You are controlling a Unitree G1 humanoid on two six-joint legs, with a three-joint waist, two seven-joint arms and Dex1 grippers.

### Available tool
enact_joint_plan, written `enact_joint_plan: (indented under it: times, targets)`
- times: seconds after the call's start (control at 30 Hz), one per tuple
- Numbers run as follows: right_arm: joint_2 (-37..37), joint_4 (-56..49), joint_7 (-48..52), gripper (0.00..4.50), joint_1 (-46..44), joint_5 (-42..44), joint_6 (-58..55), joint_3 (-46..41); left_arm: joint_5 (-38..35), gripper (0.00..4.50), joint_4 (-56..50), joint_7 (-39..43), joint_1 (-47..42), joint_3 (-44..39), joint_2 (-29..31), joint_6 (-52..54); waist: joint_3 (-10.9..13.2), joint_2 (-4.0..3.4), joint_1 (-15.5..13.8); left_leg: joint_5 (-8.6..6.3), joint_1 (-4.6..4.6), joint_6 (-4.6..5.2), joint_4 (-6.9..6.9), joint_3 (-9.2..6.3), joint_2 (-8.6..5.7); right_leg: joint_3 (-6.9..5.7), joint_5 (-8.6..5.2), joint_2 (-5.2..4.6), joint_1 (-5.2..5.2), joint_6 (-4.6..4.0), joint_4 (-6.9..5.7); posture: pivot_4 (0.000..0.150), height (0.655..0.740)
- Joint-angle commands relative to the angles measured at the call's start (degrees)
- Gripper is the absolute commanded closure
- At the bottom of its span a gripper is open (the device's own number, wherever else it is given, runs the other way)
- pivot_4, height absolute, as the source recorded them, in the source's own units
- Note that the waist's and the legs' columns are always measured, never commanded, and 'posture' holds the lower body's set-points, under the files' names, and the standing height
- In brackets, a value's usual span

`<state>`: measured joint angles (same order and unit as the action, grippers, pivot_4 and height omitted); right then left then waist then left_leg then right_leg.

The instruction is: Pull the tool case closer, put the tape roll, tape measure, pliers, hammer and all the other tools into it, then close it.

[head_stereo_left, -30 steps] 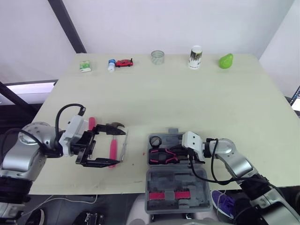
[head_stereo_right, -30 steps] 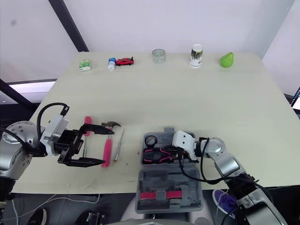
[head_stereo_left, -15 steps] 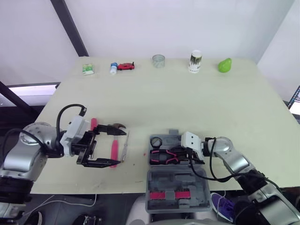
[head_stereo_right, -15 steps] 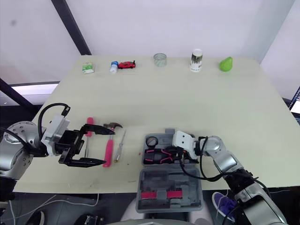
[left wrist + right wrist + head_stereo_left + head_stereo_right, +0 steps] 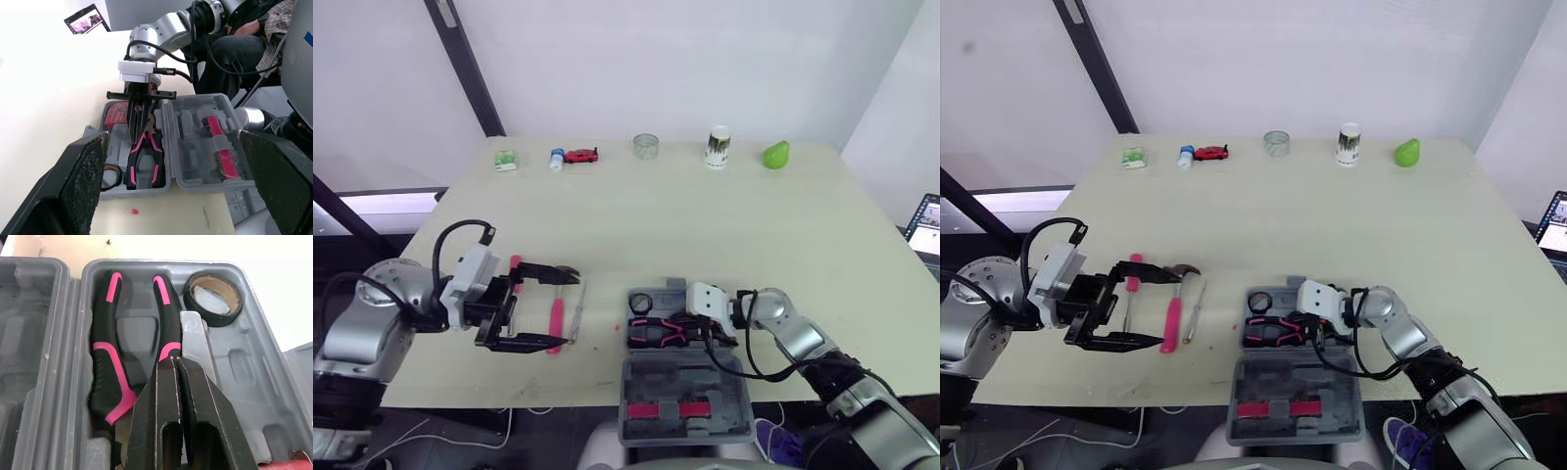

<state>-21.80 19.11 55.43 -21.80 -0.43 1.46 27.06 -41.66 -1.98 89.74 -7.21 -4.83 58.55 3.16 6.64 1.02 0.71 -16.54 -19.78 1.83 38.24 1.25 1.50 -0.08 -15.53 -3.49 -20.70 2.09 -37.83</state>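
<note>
The grey tool case point(image 5: 651, 377) lies open at the table's front edge, its lid towards me. In its tray are the pink-and-black pliers point(image 5: 107, 367), a black tape roll point(image 5: 213, 300) and a red item point(image 5: 117, 112). My right gripper point(image 5: 171, 361) is shut, its tips down in the tray right over one pliers handle. To the left, my left gripper point(image 5: 570, 309) is open. Its fingers are held well above the pink-handled hammer point(image 5: 1171, 318) and a thin screwdriver point(image 5: 1193, 315) on the table. A pink-handled screwdriver point(image 5: 1133, 274) lies just beside them.
Along the far edge stand a small green box point(image 5: 505, 160), a blue-and-white bottle point(image 5: 557, 157), a red toy car point(image 5: 580, 155), a clear cup point(image 5: 646, 146), a white cup point(image 5: 719, 147) and a green pear point(image 5: 775, 154). A person point(image 5: 244, 39) sits to the right of the case.
The whole picture has shifted, so the camera has moved. Both grippers keep their places relative to the case and the tools.
</note>
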Motion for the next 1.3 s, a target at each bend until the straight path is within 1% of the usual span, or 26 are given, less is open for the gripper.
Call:
enact_joint_plan:
  times: [0.03, 0.1, 0.17, 0.23, 0.27, 0.33, 0.4, 0.47, 0.5, 0.53, 0.67, 0.7, 0.73, 0.77, 0.8, 0.83, 0.87, 0.9, 0.93, 1.0, 1.03, 1.07, 1.13, 1.3]
  targets:
    - [-0.70, 1.95, -2.97, 4.39, 3.03, -0.56, -0.08, -2.49, -0.99, 0.00, -1.93, 0.74, 0.33, -2.53, -1.00, 1.67, 0.26, -0.13, 0.00, 0.00, -0.03, 0.00, 0.00, 0.00, 0.00, -0.03, -0.01, -0.07, -0.03, -0.02, 0.00, 0.150, 0.7400]
    - [-0.51, -2.50, -3.37, 4.39, 3.46, 1.93, 0.77, -5.58, -1.82, 0.00, -2.42, -0.38, 0.64, -3.49, -1.94, 3.13, 0.68, -0.12, -0.04, 0.00, -0.13, 0.00, 0.01, 0.01, -0.02, -0.05, -0.01, -0.11, -0.11, -0.01, -0.01, 0.150, 0.7400]
    - [-0.38, -6.33, -4.29, 4.39, 4.09, 3.58, 1.35, -7.88, -2.05, 0.00, -2.84, -0.99, 0.97, -4.38, -2.72, 4.37, 0.94, -0.16, -0.10, 0.01, -0.42, 0.00, 0.07, 0.01, -0.02, -0.07, 0.01, -0.14, -0.41, -0.01, -0.05, 0.150, 0.7400]
    - [-0.51, -9.85, -4.68, 4.39, 4.87, 4.72, 1.19, -9.41, -2.48, 0.00, -3.27, -1.69, 1.33, -5.31, -3.30, 6.14, 1.17, -0.35, -0.04, 0.03, -1.20, 0.00, 0.16, 0.00, -0.12, -0.09, 0.05, -0.14, -1.08, 0.02, -0.18, 0.150, 0.7400]
    - [-0.52, -10.94, -4.62, 4.39, 5.17, 5.13, 0.88, -9.87, -2.61, 0.00, -3.43, -1.94, 1.42, -5.68, -3.54, 6.79, 1.18, -0.36, 0.00, 0.04, -1.50, -0.01, 0.16, 0.00, -0.15, -0.10, 0.18, -0.08, -1.39, 0.25, -0.20, 0.150, 0.7400]
    - [-0.20, -13.89, -4.78, 4.39, 6.04, 7.31, -0.48, -11.54, -3.03, 0.00, -3.94, -3.17, 1.64, -6.83, -4.50, 8.13, 1.25, -0.39, 0.15, 0.04, -2.22, -0.01, 0.17, -0.06, -0.16, -0.17, 0.20, 0.06, -2.11, 0.26, -0.26, 0.150, 0.7400]
    - [-0.78, -21.28, -6.63, 4.39, 8.41, 11.91, -3.18, -16.50, -4.01, 0.00, -4.22, -7.19, 3.52, -10.40, -6.36, 9.51, 1.29, -0.42, 0.20, 0.04, -2.40, -0.01, 0.15, -0.06, -0.12, -0.20, 0.19, 0.16, -2.28, 0.26, -0.21, 0.150, 0.7400]
    - [-2.20, -26.95, -8.16, 4.39, 11.52, 15.34, -3.39, -22.01, -4.89, 0.00, -4.32, -11.16, 6.56, -14.83, -8.30, 10.63, 1.32, -0.45, 0.14, 0.03, -2.80, 0.00, 0.11, -0.10, -0.10, -0.20, 0.19, 0.15, -2.64, 0.26, -0.15, 0.150, 0.7400]
    - [-2.88, -28.65, -8.66, 4.39, 13.11, 17.10, -4.39, -24.60, -4.70, 0.00, -4.06, -12.39, 8.21, -16.63, -9.09, 10.67, 1.34, -0.45, 0.09, 0.03, -3.15, -0.01, 0.12, -0.11, -0.12, -0.21, 0.20, 0.11, -2.88, 0.27, -0.12, 0.150, 0.7400]
    - [-3.44, -29.68, -9.40, 4.39, 14.56, 18.16, -5.40, -26.66, -4.04, 0.00, -3.82, -12.82, 9.75, -17.85, -9.59, 10.31, 1.35, -0.43, 0.05, 0.02, -3.14, 0.00, 0.12, -0.11, -0.16, -0.22, 0.19, -0.09, -2.85, 0.29, -0.12, 0.150, 0.7400]
    - [-6.64, -30.84, -11.05, 4.39, 22.93, 20.72, -5.05, -36.13, -1.69, 0.00, 0.03, -15.35, 15.58, -23.34, -12.59, 7.80, 1.45, -0.36, -0.30, -0.03, -3.09, 0.07, 0.12, -0.09, -0.25, -0.39, 0.18, -0.20, -2.75, 0.31, -0.01, 0.150, 0.7400]
    - [-7.10, -30.77, -11.23, 3.90, 25.41, 21.47, -3.95, -38.97, -0.60, 0.00, 1.64, -15.43, 17.28, -24.48, -13.26, 6.48, 1.49, -0.37, -0.31, -0.03, -3.08, 0.08, 0.14, -0.09, -0.25, -0.43, 0.18, -0.18, -2.74, 0.31, -0.03, 0.150, 0.7400]
    - [-7.18, -30.80, -11.52, 3.67, 27.74, 22.56, -3.24, -41.81, 0.36, 0.00, 3.22, -15.45, 18.82, -25.49, -13.82, 5.29, 1.51, -0.37, -0.29, -0.03, -3.05, 0.08, 0.13, -0.09, -0.26, -0.44, 0.19, -0.18, -2.73, 0.32, -0.06, 0.150, 0.7400]
    - [-7.22, -30.29, -11.63, 3.34, 31.36, 23.41, -1.83, -45.63, 1.40, 0.00, 5.41, -15.78, 20.87, -27.02, -14.60, 3.87, 1.56, -0.38, -0.29, -0.02, -2.99, 0.08, 0.14, -0.08, -0.25, -0.44, 0.20, -0.16, -2.71, 0.33, -0.10, 0.150, 0.7400]
    - [-7.07, -29.75, -11.57, 2.82, 34.59, 24.35, -0.75, -48.87, 2.20, 0.00, 7.39, -16.03, 22.61, -28.31, -15.22, 2.57, 1.58, -0.42, -0.31, -0.02, -2.95, 0.08, 0.15, -0.09, -0.23, -0.43, 0.19, -0.12, -2.68, 0.33, -0.11, 0.150, 0.7400]
    - [-6.96, -29.48, -11.50, 2.61, 36.73, 24.94, -0.05, -50.81, 2.69, 0.00, 8.60, -16.11, 23.70, -29.18, -15.65, 1.70, 1.60, -0.40, -0.29, -0.01, -2.91, 0.08, 0.15, -0.08, -0.23, -0.42, 0.19, -0.10, -2.66, 0.32, -0.12, 0.150, 0.7400]
    - [-6.57, -28.92, -11.23, 1.94, 39.24, 26.10, 0.27, -53.00, 3.45, 0.00, 10.24, -16.28, 24.99, -30.19, -16.15, 0.31, 1.63, -0.35, -0.24, -0.01, -2.80, 0.08, 0.14, -0.08, -0.21, -0.43, 0.18, -0.06, -2.56, 0.31, -0.11, 0.150, 0.7400]
    - [-6.14, -27.94, -11.28, 1.70, 41.31, 26.27, 1.32, -54.89, 4.02, 0.00, 12.01, -16.24, 26.08, -31.14, -16.61, -1.06, 1.64, -0.33, -0.21, -0.01, -2.79, 0.08, 0.14, -0.08, -0.21, -0.43, 0.18, -0.05, -2.56, 0.31, -0.11, 0.150, 0.7400]
    - [-5.42, -26.45, -11.31, 1.31, 44.24, 27.28, 1.65, -57.57, 4.64, 0.00, 15.12, -16.34, 27.53, -32.58, -17.10, -2.61, 1.64, -0.30, -0.16, -0.01, -2.78, 0.07, 0.16, -0.08, -0.19, -0.41, 0.18, -0.01, -2.56, 0.31, -0.11, 0.150, 0.7400]
    - [-3.90, -23.77, -11.97, 0.16, 48.55, 29.52, 1.69, -62.08, 5.66, 0.00, 20.79, -16.51, 29.45, -34.68, -17.65, -5.30, 1.65, -0.26, -0.08, -0.01, -2.48, 0.07, 0.16, -0.04, -0.17, -0.37, 0.10, -0.08, -2.30, 0.18, -0.10, 0.150, 0.7400]
    - [-3.41, -22.28, -11.55, 0.07, 50.43, 30.15, 2.19, -63.65, 6.26, 0.00, 23.33, -16.42, 30.10, -35.24, -17.71, -6.60, 1.67, -0.24, -0.09, -0.02, -2.30, 0.07, 0.15, -0.03, -0.14, -0.37, 0.04, -0.11, -2.10, 0.09, -0.07, 0.150, 0.7400]
    - [-3.17, -20.75, -10.90, 0.07, 52.01, 30.13, 3.09, -64.59, 7.04, 0.00, 25.40, -16.06, 30.57, -35.35, -17.71, -8.12, 1.68, -0.24, -0.09, -0.03, -2.13, 0.08, 0.10, -0.01, -0.13, -0.36, 0.02, -0.21, -1.96, 0.07, -0.02, 0.150, 0.7400]
    - [-2.90, -18.42, -10.11, 0.07, 53.87, 30.34, 4.10, -65.63, 7.69, 0.00, 27.60, -15.30, 31.06, -35.20, -17.78, -9.64, 1.70, -0.20, -0.08, -0.03, -2.10, 0.08, 0.08, 0.01, -0.13, -0.32, 0.01, -0.31, -1.98, 0.06, 0.01, 0.150, 0.7400]
    - [-3.54, -16.34, -11.01, 0.07, 53.47, 30.02, 4.32, -65.82, 7.94, 0.00, 27.29, -14.17, 30.45, -33.98, -17.95, -10.67, 1.72, -0.14, -0.06, -0.03, -2.01, 0.07, 0.11, 0.02, -0.08, -0.24, 0.03, -0.62, -1.98, 0.06, -0.04, 0.150, 0.7400]
